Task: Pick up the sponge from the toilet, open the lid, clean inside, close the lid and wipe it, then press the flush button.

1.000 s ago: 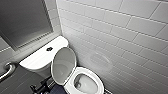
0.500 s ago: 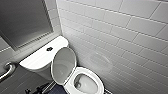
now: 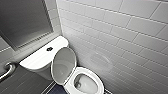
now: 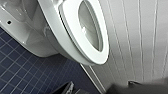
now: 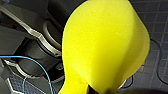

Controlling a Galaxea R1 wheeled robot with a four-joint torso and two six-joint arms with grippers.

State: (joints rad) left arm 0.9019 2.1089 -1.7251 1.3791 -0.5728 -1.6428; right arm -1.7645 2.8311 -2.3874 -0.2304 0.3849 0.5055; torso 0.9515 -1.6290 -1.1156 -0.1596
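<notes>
The head camera looks steeply down on the white ceramic toilet bowl (image 3: 100, 83); the left wrist camera views that bowl closely, side-on.

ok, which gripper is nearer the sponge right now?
Right. The sponge is held in the right gripper, close up against that wrist's camera. The left gripper is over by the toilet seat, next to the white wall.
</notes>
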